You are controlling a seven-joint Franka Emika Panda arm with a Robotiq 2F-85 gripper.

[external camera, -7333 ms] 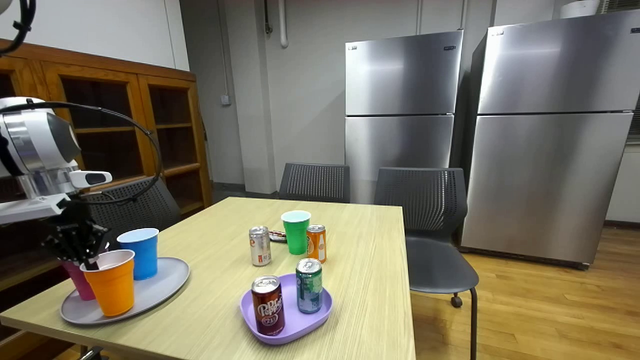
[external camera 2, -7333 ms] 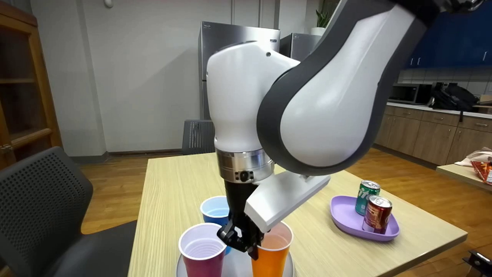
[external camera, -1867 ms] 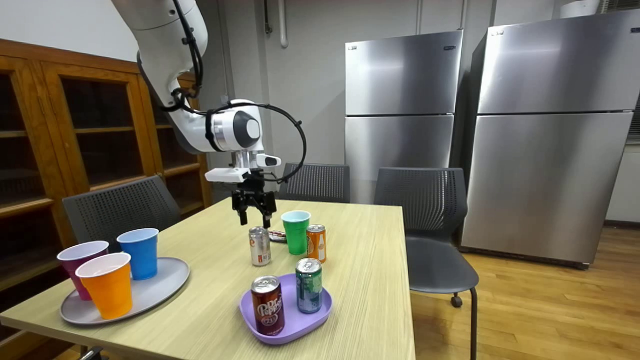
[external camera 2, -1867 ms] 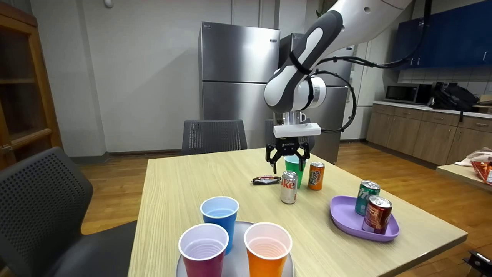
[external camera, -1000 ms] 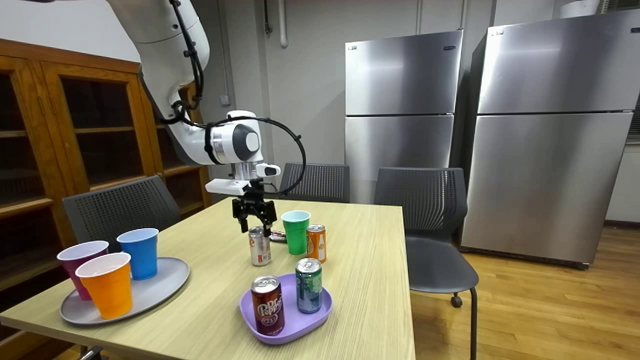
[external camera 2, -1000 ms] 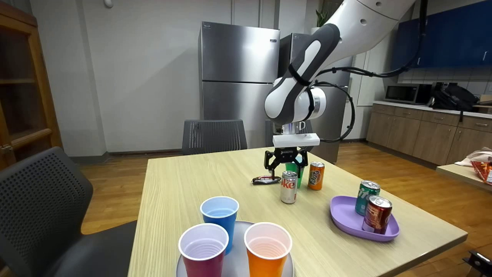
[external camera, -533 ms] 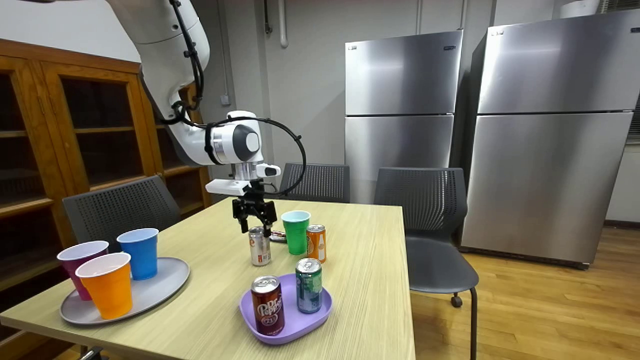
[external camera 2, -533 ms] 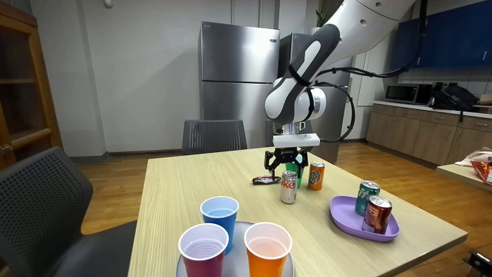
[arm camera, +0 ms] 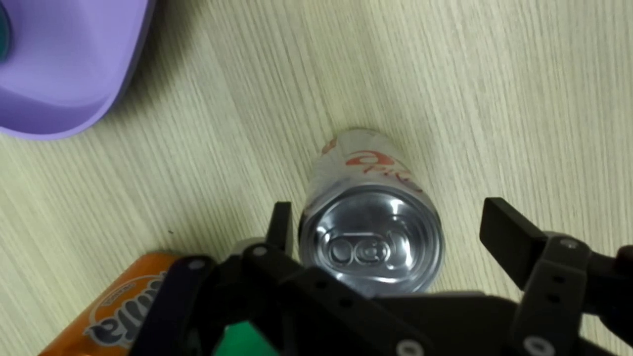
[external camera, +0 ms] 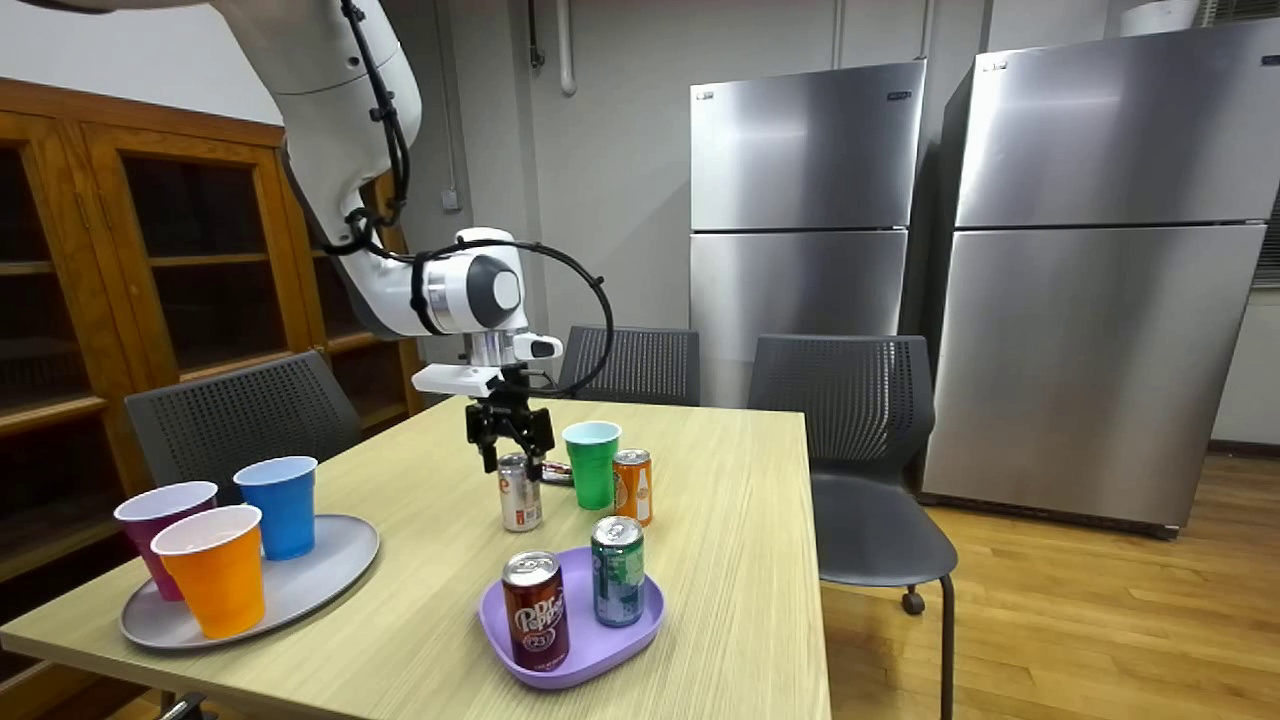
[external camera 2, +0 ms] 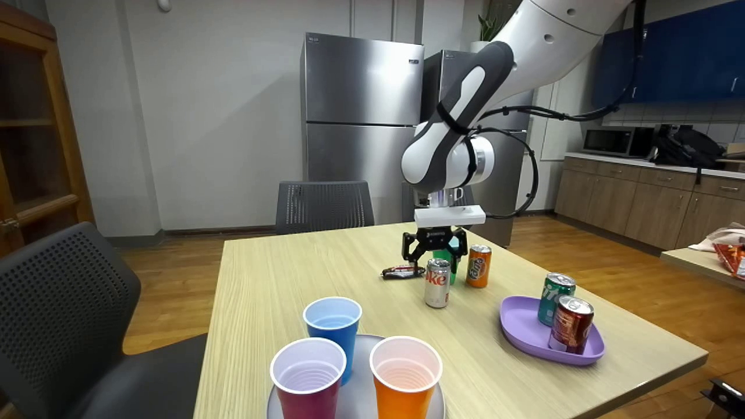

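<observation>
A Robotiq gripper [arm camera: 393, 227] hangs above a wood-grain table [external camera: 720, 540], its two fingers spread wide and holding nothing; between them, in the wrist view, shows the lid of a Diet Coke can [arm camera: 368, 217] that stands upright on the tabletop, one fingertip [arm camera: 282, 225] just beside the rim, the other farther off; four soda cans stand in view, the Diet Coke near a Fanta can [external camera: 632, 488], a Sprite can [external camera 2: 553, 305] and a Dr Pepper can [external camera 2: 573, 326] sharing one purple tray [external camera 2: 521, 326]; of four plastic cups, one green cup [external camera: 592, 470] stands just beside the Fanta, while a blue cup [external camera 2: 334, 337], an orange cup [external camera 2: 407, 398] and a maroon cup [external camera 2: 308, 398] sit grouped on one grey plate [external camera: 340, 560]; one wrapped bar [external camera 2: 396, 272] lies near the Diet Coke can; two stainless-steel refrigerators [external camera: 805, 160] rise behind in both exterior views; only the wrist view gives the can's pull tab [arm camera: 363, 250] and the gaps either side of its lid; the Dr Pepper lettering [external camera: 538, 615] reads plainly in an exterior view; a microwave [external camera 2: 611, 141] and a black backpack [external camera 2: 692, 148] appear in an exterior view alone.
</observation>
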